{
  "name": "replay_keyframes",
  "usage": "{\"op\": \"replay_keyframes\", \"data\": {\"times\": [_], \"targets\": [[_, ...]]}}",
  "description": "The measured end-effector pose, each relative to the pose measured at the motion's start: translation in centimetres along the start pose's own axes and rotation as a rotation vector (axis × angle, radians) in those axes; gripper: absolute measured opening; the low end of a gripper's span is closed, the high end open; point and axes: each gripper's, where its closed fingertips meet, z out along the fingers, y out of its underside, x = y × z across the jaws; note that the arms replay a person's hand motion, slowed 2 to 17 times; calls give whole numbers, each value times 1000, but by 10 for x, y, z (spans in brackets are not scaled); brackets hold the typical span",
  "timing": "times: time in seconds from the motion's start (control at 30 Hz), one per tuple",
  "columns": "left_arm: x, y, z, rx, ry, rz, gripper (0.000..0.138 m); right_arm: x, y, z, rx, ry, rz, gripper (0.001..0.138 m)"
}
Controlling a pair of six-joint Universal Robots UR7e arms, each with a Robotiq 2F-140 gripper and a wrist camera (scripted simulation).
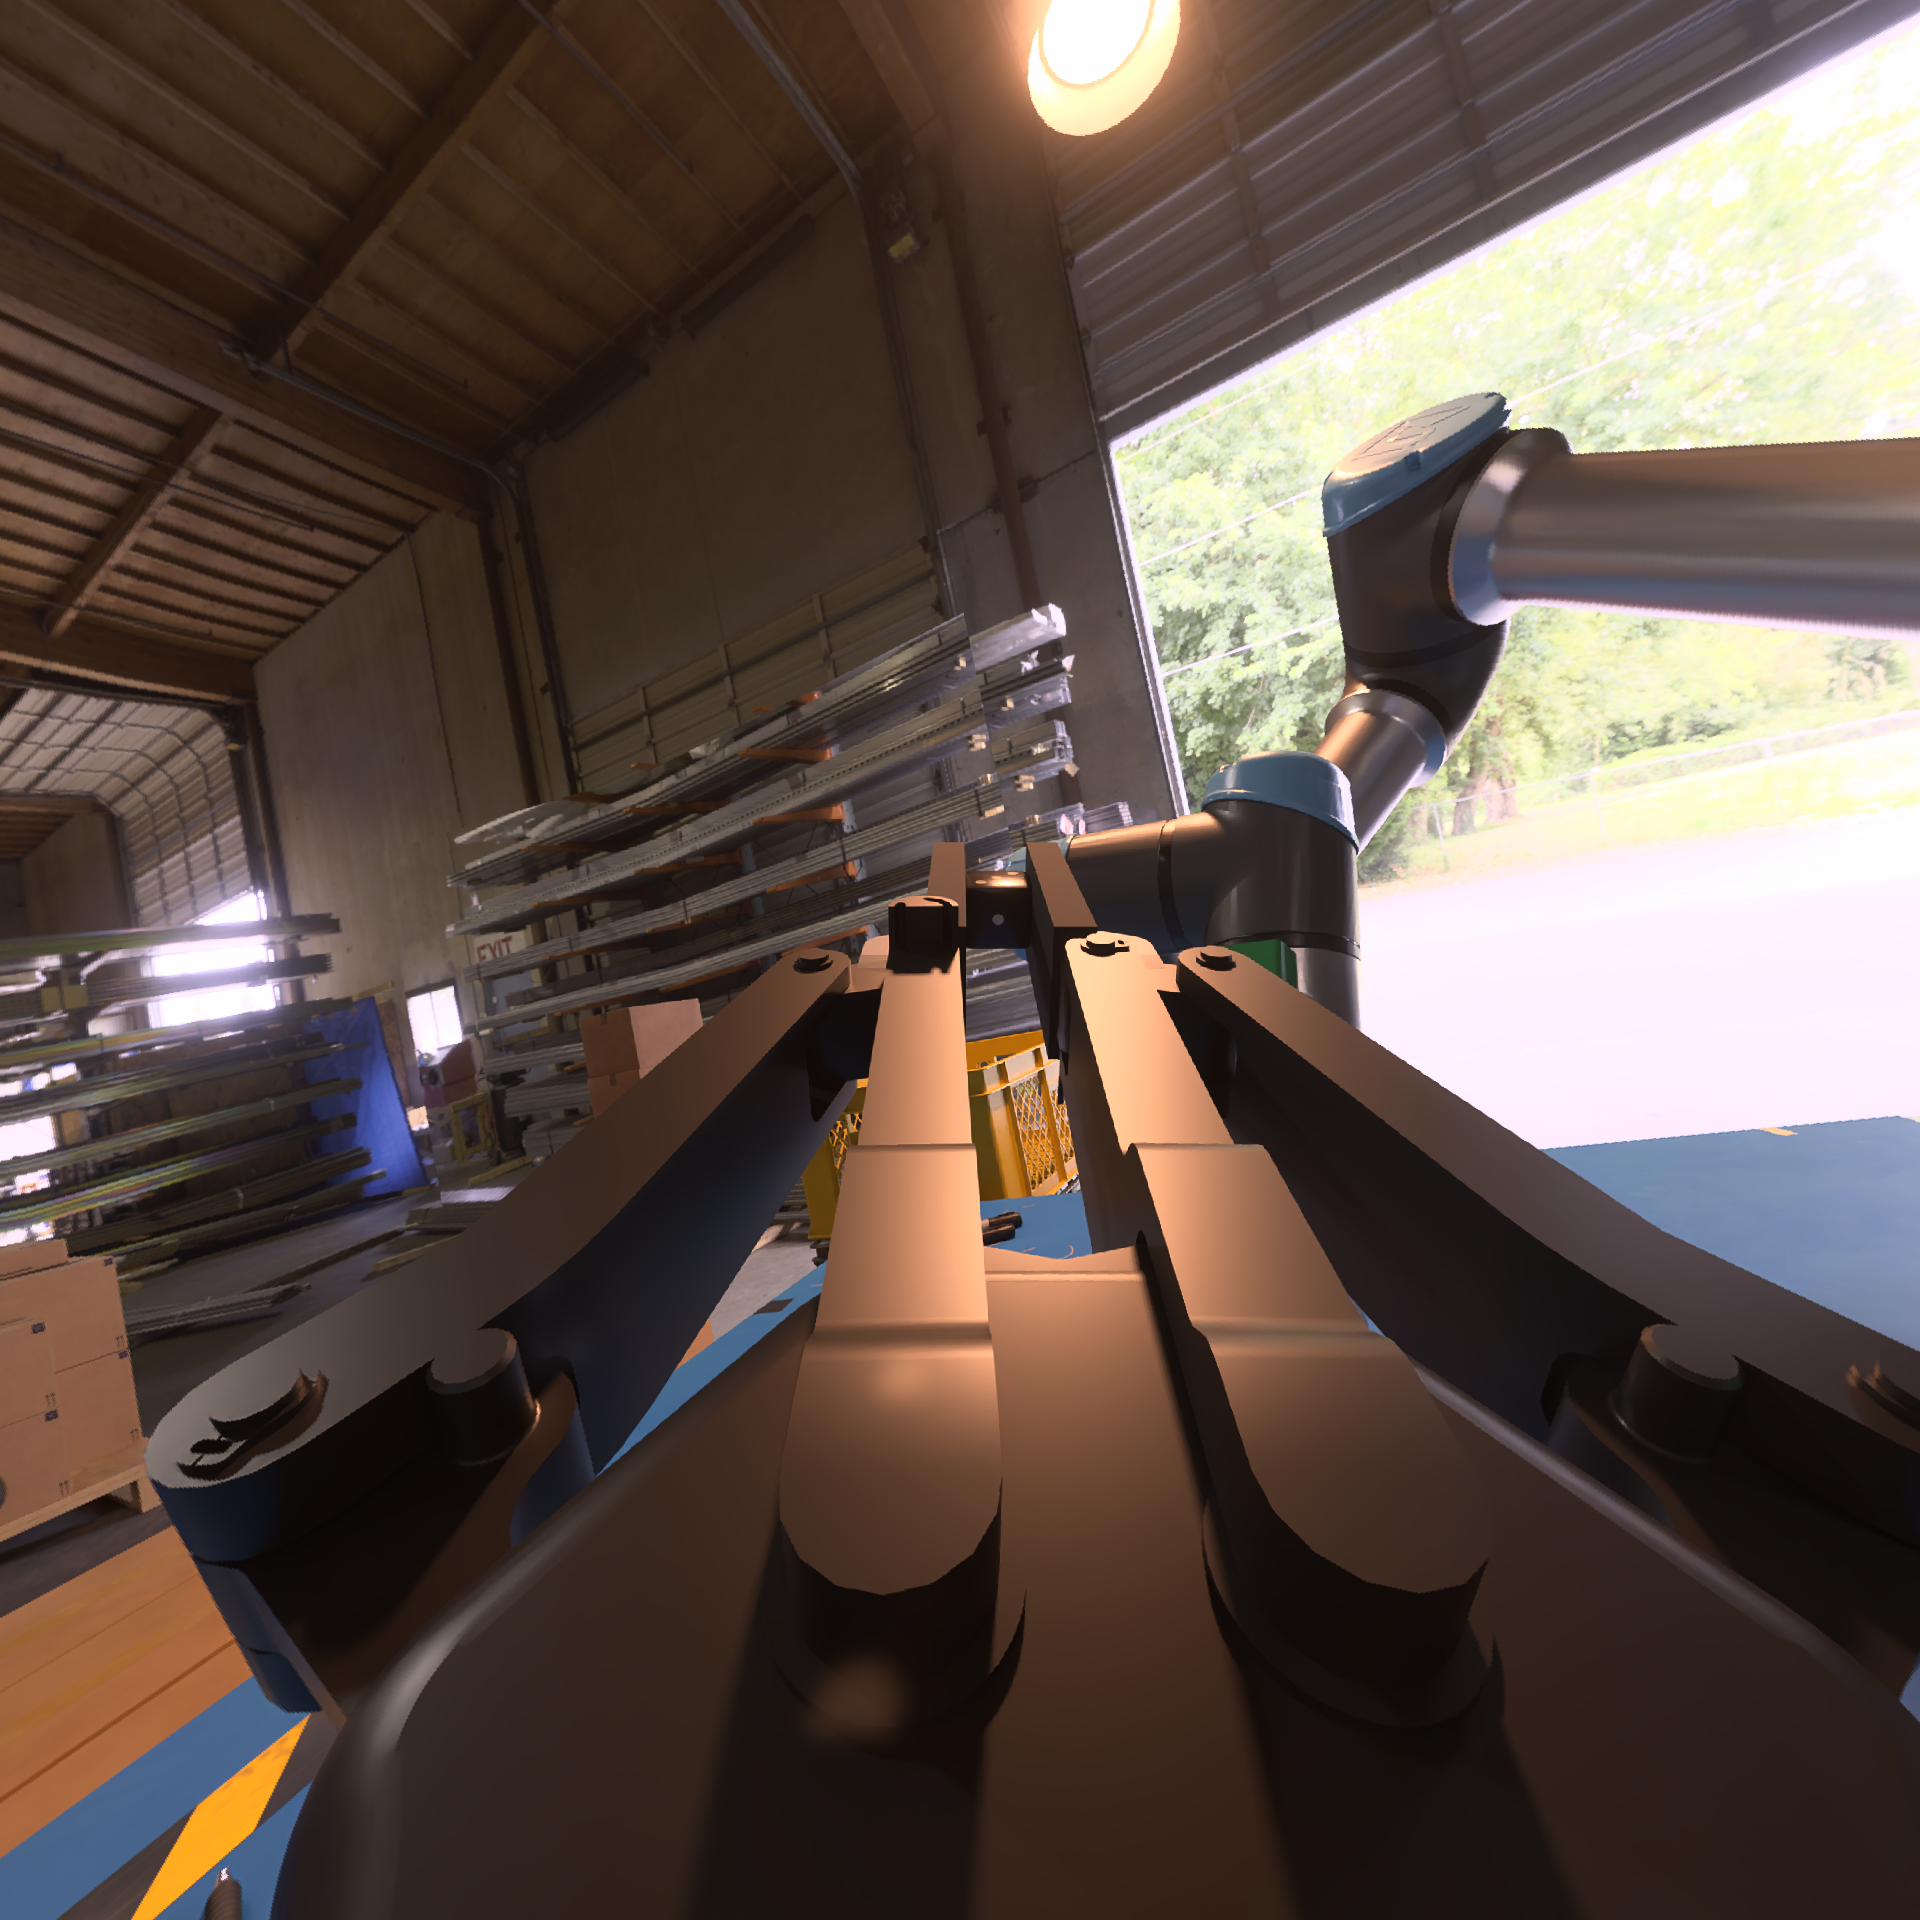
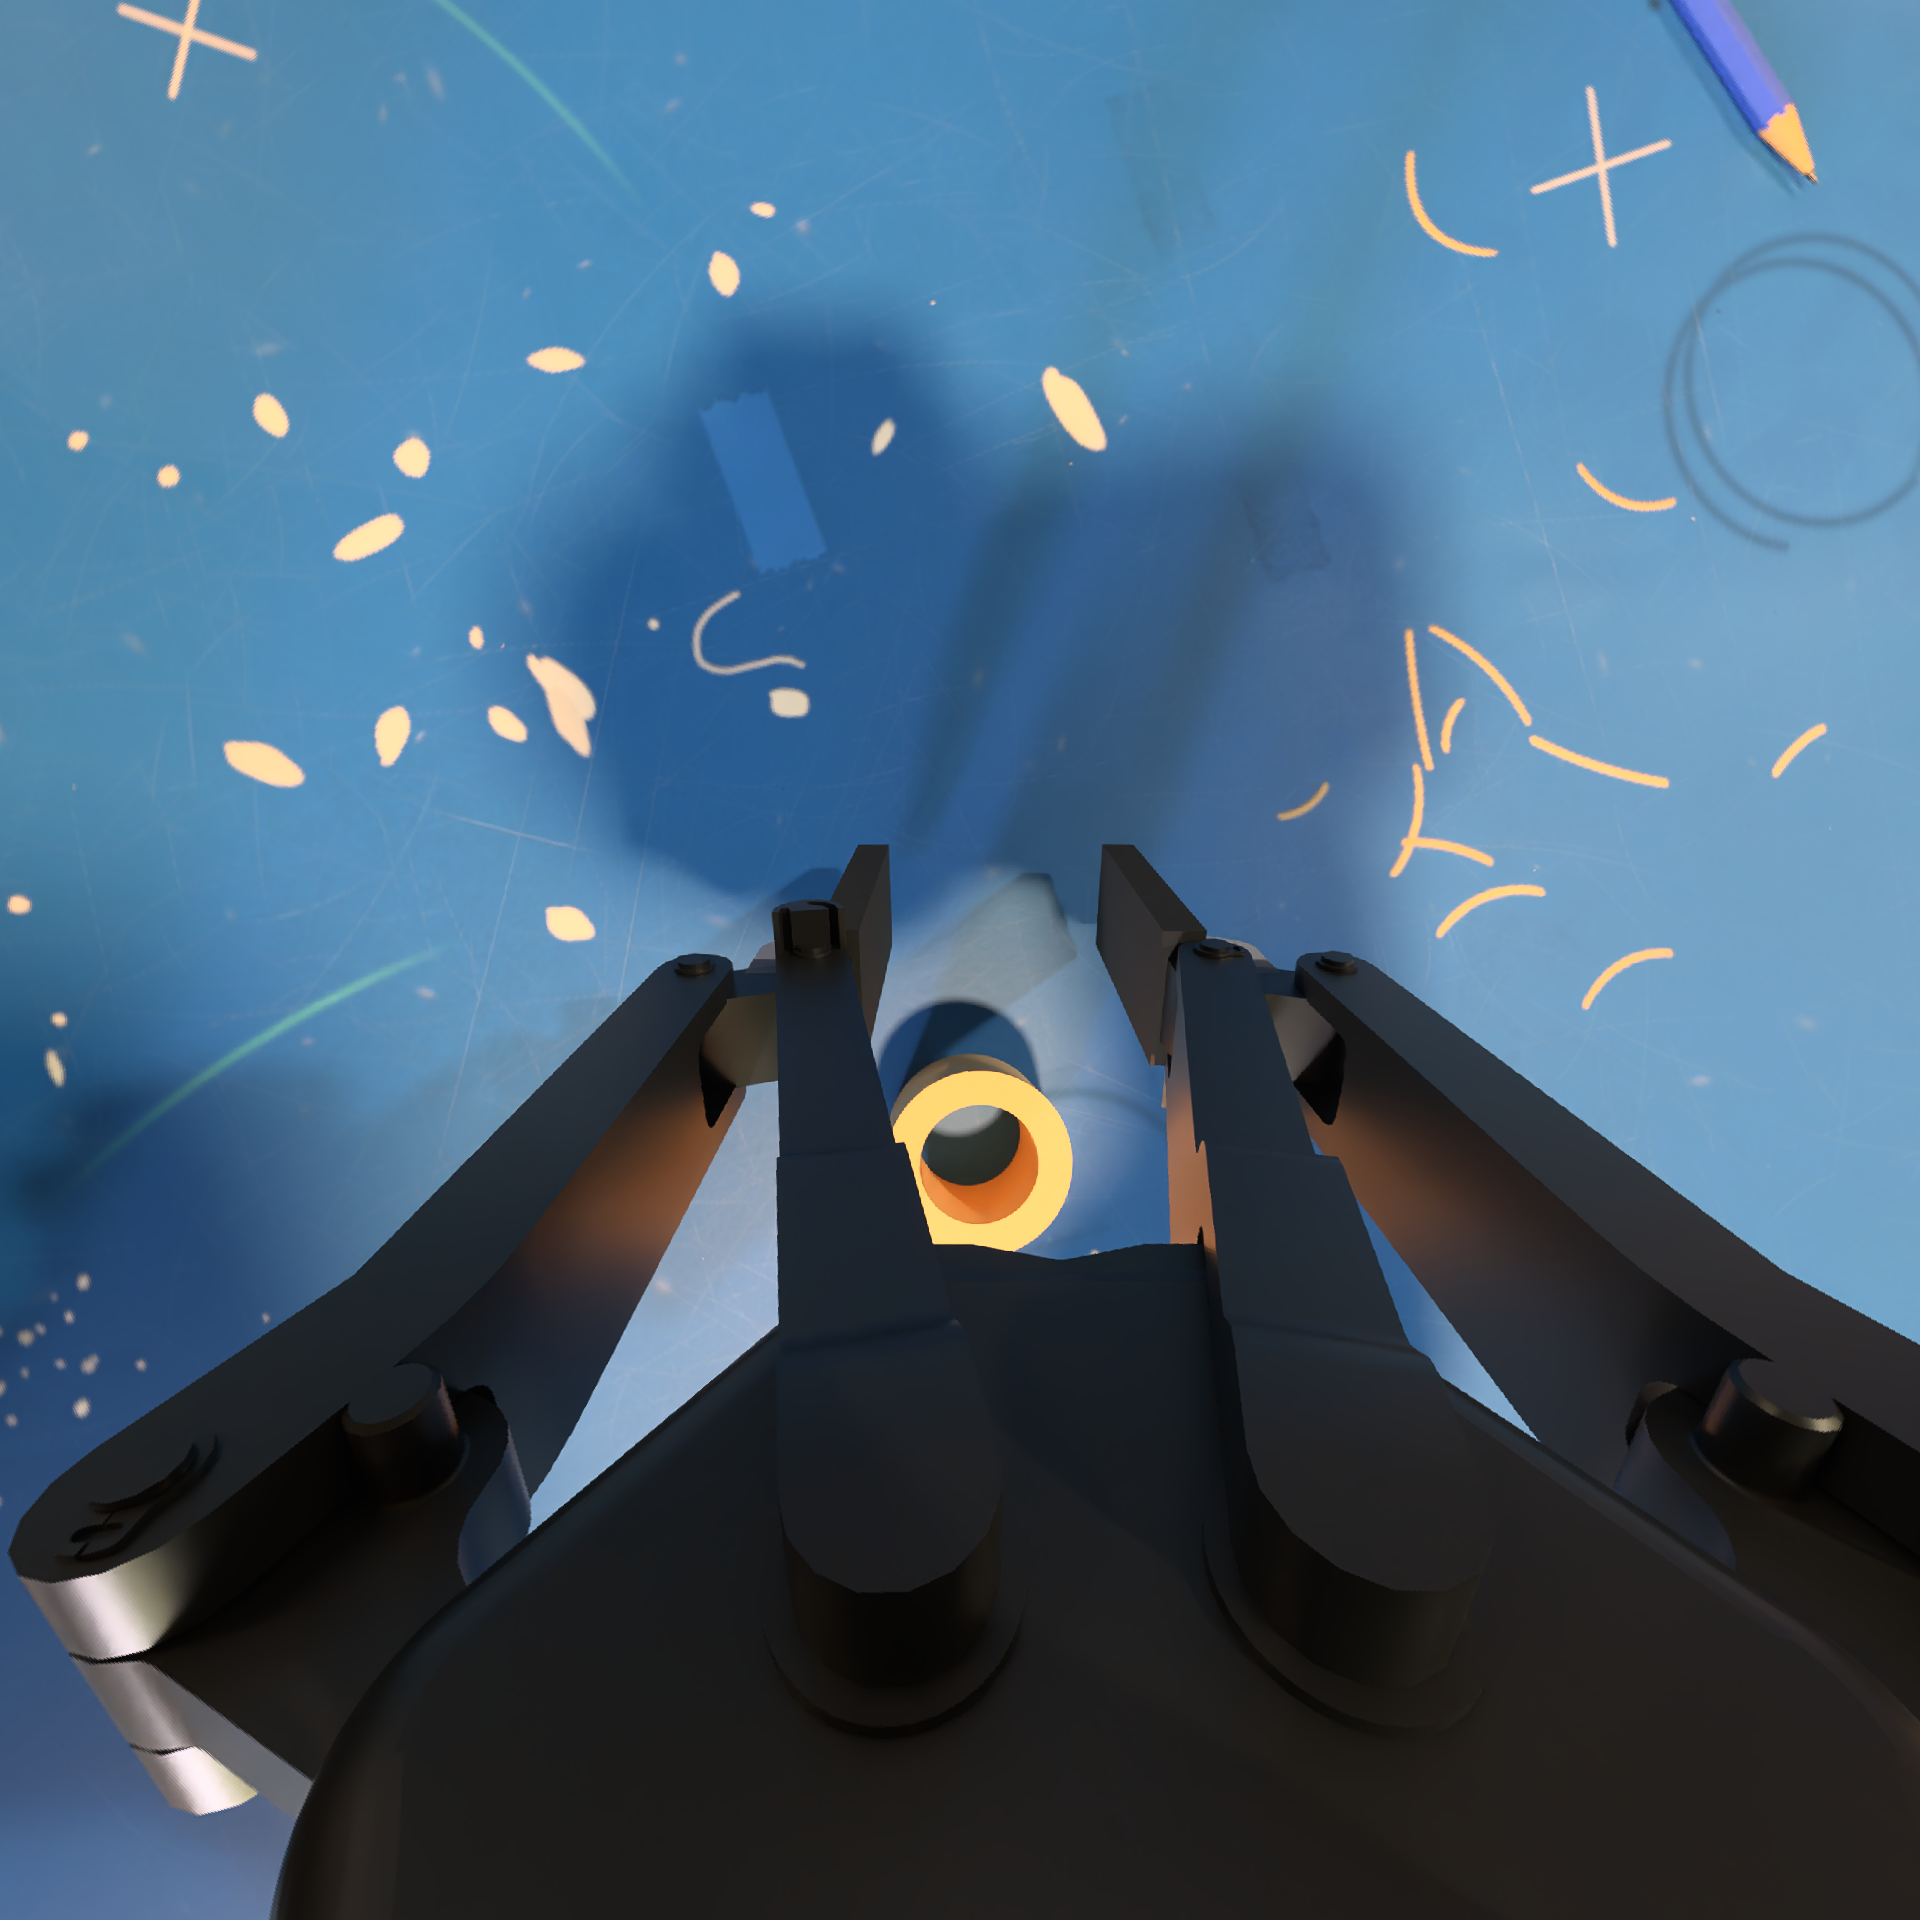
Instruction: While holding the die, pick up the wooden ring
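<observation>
The wooden ring (image 2: 982,1153) looks smooth and matt on the scuffed, paint-flecked blue table (image 2: 312,644).

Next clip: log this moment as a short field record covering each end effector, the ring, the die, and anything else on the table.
left end effector: raised, fingers close on a small dark die
right end effector: open, pointing down at the blue table
wooden ring: yellow, between the open fingers, not gripped
ring contact: left finger overlaps its edge; touching unclear
other item: blue pencil, far corner
</observation>
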Motion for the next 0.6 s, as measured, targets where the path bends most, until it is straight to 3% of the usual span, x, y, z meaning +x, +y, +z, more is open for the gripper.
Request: {"op": "replay_keyframes", "data": {"times": [0.6], "targets": [[0,0,0,-4,-2,6,16,3,12,-5,-131,-66,-309,52]]}}
